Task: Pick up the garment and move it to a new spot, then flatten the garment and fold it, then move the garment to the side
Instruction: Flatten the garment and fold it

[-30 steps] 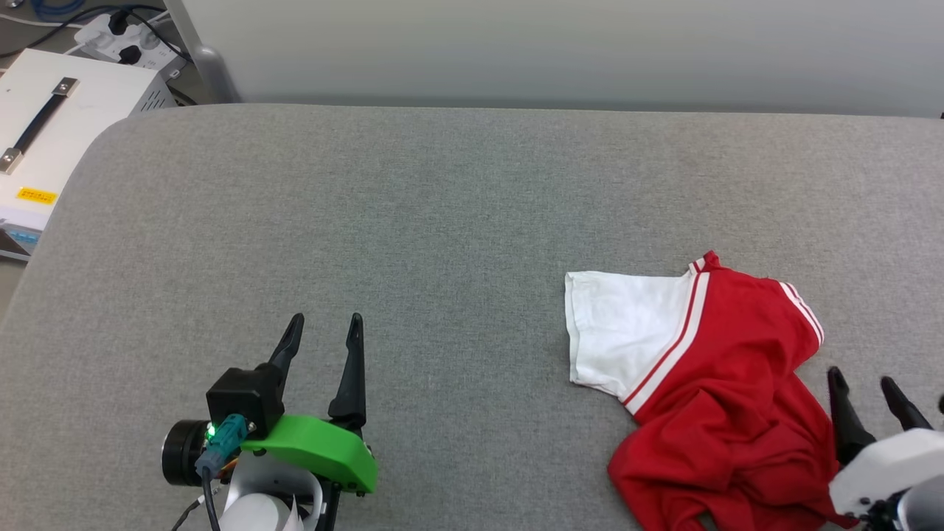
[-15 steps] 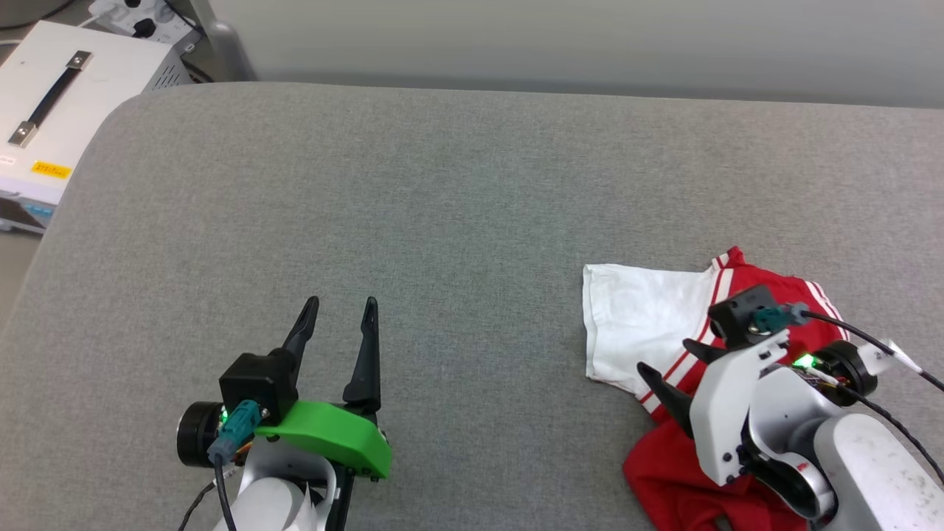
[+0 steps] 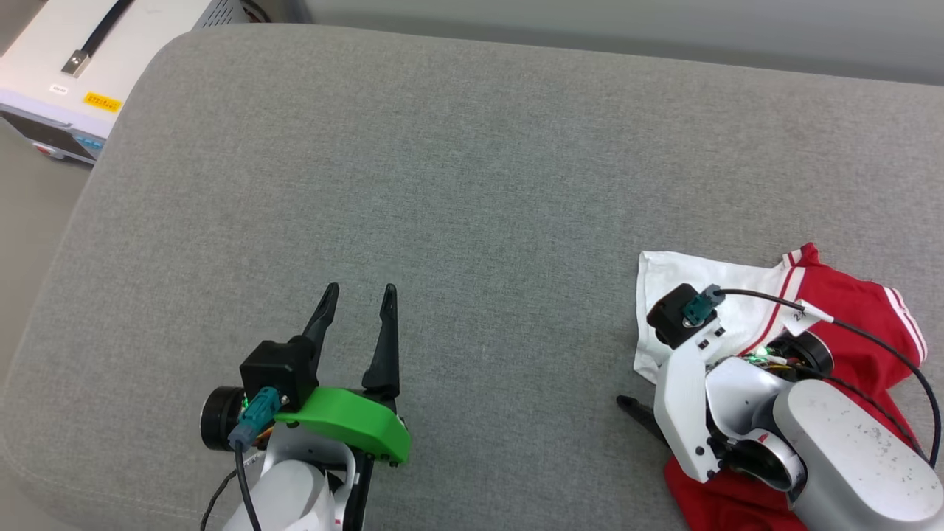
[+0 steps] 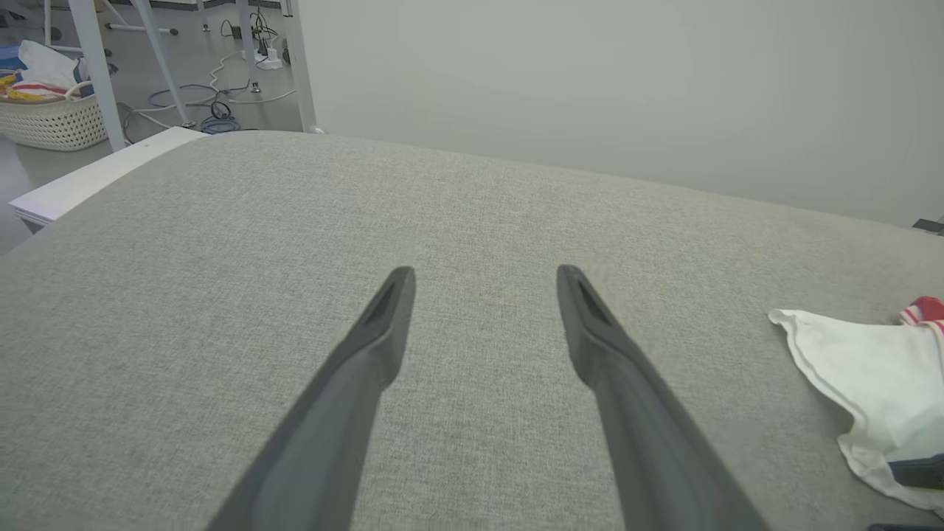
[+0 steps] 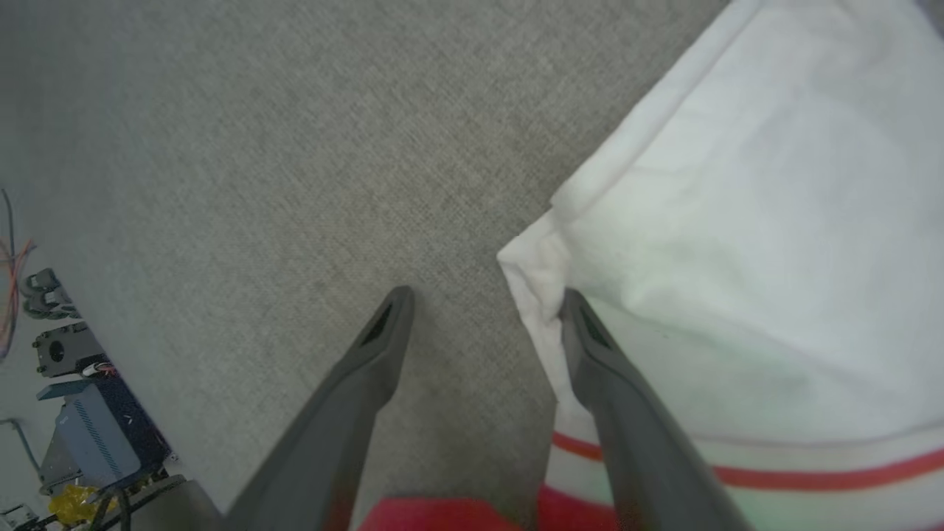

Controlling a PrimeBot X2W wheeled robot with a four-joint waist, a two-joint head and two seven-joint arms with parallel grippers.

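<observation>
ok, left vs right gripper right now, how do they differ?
The left gripper hovers over bare grey cushion, clear of the garment; the right gripper sits at the garment's white sleeve corner, one finger over its edge. The left's fingers point up the head view; the right's point leftward there. The left mount is green, the right mount white. Both are open, holding nothing.

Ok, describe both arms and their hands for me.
Each hand has two long, dark, tapering fingers. The left hand has a green cover, a black camera block with a teal plug and dark cable, on a pale forearm. The right hand has a white cover, the same block and plug, a black cable with a white tag, and a speckled pale forearm.
</observation>
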